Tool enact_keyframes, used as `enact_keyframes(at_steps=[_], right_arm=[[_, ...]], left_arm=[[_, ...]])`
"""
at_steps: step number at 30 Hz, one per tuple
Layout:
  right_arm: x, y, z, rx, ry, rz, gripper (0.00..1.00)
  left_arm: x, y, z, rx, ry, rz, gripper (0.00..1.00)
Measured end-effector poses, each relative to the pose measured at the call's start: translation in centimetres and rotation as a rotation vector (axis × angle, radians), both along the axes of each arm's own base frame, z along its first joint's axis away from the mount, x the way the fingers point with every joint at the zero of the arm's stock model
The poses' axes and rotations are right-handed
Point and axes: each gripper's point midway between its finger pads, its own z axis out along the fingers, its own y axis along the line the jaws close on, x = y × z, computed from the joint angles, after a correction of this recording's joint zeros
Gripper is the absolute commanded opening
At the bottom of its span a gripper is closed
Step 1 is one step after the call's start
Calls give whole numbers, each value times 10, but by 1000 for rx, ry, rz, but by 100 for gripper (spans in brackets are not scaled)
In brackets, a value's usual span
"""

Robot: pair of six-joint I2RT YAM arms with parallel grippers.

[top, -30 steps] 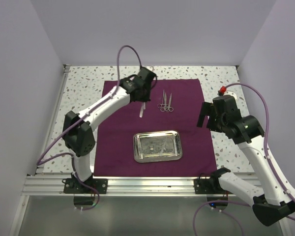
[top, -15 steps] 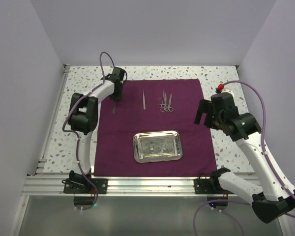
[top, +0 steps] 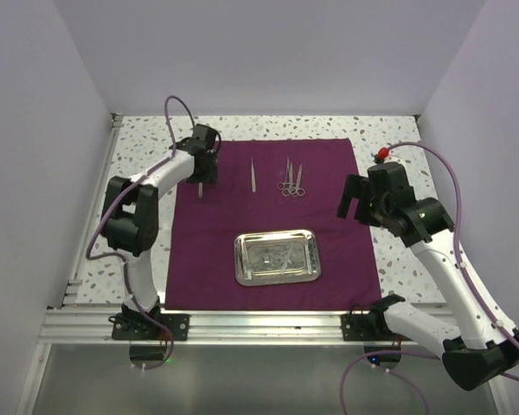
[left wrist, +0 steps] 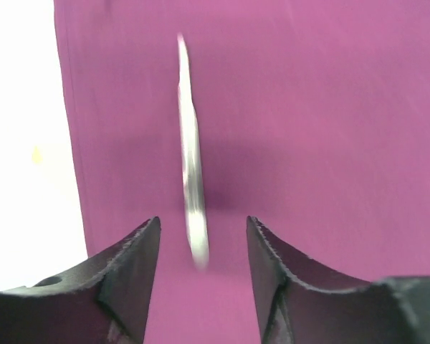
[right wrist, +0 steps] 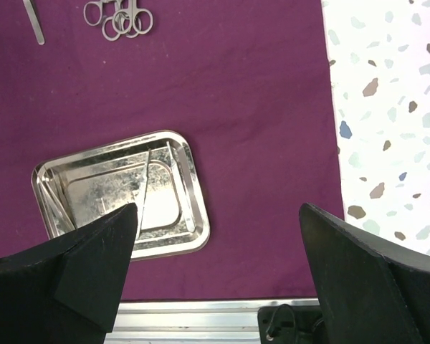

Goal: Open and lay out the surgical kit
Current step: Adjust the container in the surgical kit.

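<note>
The dark purple cloth (top: 329, 233) lies spread flat. On its near middle sits the steel tray (top: 275, 233), with thin silver pieces lying in it. Tweezers (top: 253, 175) and ring-handled scissors (top: 291, 180) lie at the far middle. My left gripper (top: 201, 178) hangs low over the cloth's far left, open. A thin silver instrument (left wrist: 191, 172) lies on the cloth between its fingers (left wrist: 129, 265), touching neither. My right gripper (top: 353, 201) hovers wide open and empty above the cloth's right edge, the tray (right wrist: 193, 215) showing past its left finger (right wrist: 93, 265).
Speckled tabletop (top: 138, 147) borders the cloth on the left, back and right. An aluminium rail (top: 259, 324) runs along the near edge. White walls close in three sides. In the left wrist view the cloth's left edge (left wrist: 68, 143) is close to the instrument.
My left arm swung from the cloth's far middle to its far left carrying a thin silver instrument. Its jaws then opened and the instrument now lies free. The right gripper drifted slightly left.
</note>
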Motion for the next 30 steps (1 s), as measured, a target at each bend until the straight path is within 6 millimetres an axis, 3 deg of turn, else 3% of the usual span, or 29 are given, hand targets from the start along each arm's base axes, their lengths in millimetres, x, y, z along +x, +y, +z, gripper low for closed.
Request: enact_keyframes(at_steps=[3,7,9,12,16,22,30], right_arm=[[1,2,-7,3,13,7,98],[4,7,-14,14,25,20,98],[5,9,-15,18,24,26,99],[5,11,-14,26,18,37,98],[4,10,-13,24,13,45,98],[-4,7,-5,25,-17,56,98],[-15,2,-1,20,-24,64,98]], left_arm=[[-48,-22,33,-44,-23,-16,49],[-120,-82,76,-169,-83,-120,42],[-156,-107,85,-235,-79,-171,38],[-194,-120,76,-277,-37,-187,34],[-228,-120,39,-264,61,-151,33],[-255,-132,16,-267,121,-141,32],[-252,-144,6,-284,122,-126,32]])
